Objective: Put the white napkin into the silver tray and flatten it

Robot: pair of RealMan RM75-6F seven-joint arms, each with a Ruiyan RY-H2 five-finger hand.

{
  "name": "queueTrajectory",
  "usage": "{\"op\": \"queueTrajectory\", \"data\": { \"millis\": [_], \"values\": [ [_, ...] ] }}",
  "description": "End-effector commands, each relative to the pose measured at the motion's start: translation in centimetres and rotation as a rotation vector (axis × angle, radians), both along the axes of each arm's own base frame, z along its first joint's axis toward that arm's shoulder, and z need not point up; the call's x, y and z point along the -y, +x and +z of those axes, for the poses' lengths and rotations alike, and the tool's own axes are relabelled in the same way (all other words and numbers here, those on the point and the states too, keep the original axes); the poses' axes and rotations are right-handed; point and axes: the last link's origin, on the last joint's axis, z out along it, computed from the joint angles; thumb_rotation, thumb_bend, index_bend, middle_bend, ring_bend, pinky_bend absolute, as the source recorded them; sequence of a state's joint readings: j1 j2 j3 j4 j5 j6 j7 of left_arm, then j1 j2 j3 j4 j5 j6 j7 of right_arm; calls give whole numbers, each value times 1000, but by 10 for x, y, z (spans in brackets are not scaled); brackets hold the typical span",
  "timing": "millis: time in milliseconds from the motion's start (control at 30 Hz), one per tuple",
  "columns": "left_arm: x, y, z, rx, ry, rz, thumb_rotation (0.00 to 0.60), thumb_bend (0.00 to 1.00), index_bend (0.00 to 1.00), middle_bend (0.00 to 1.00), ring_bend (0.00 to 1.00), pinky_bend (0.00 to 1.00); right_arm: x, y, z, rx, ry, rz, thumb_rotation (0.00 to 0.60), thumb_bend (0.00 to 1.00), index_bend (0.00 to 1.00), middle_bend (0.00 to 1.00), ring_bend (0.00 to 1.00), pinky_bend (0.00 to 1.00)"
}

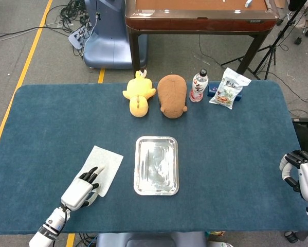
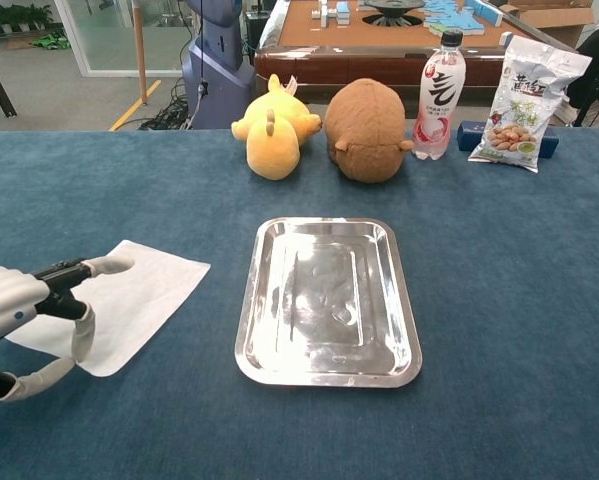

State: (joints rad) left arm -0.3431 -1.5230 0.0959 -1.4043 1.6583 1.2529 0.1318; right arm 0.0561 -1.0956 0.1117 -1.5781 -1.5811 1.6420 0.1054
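Our left hand (image 1: 82,189) lay over the near-left part of the white napkin (image 1: 103,165), its thumb and a finger pinching the sheet at its near edge. The white napkin rested on the table (image 1: 51,123) but for its lifted near edge, to the left of the silver tray (image 1: 156,165) and apart from it. The silver tray stood near the middle of the table, its long sides running away from us, with nothing inside it. Our right hand (image 1: 300,172) showed only at the right edge of the head view, well apart from the tray, with its fingers curled inward on nothing. Along the far side of the table we saw a row of things: a yellow plush toy (image 1: 138,94), a brown plush toy (image 1: 172,95) just beside it, a drink bottle (image 1: 198,86), and a snack bag (image 1: 227,89) leaning on a small blue box (image 2: 470,135).
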Motion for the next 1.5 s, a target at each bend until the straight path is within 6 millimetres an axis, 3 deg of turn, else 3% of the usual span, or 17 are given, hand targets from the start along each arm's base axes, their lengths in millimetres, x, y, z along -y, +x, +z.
{"op": "queueTrajectory", "data": {
  "millis": [33,333,700,1233,1500],
  "values": [
    [-1,2,3,14,6,3,600,492,636,0,0,220,0,0,0,0,0,1,600,402,755,625,414,463],
    [-5,11,10,62,31,17,600,496,645,0,0,217,-1,2,1,1,-5,7,600,402,755,625,414,463],
    [-13,39,21,92,68,19,600,519,652,0,0,202,-8,9,5,-10,-25,24,600,401,756,625,414,463],
    [-3,87,23,193,80,40,600,555,667,34,0,200,-19,19,10,-10,-46,63,600,401,755,625,414,463],
    [7,99,17,190,55,23,600,570,672,45,0,201,-24,23,12,-9,-52,79,600,401,755,625,414,462]
  ]
}}
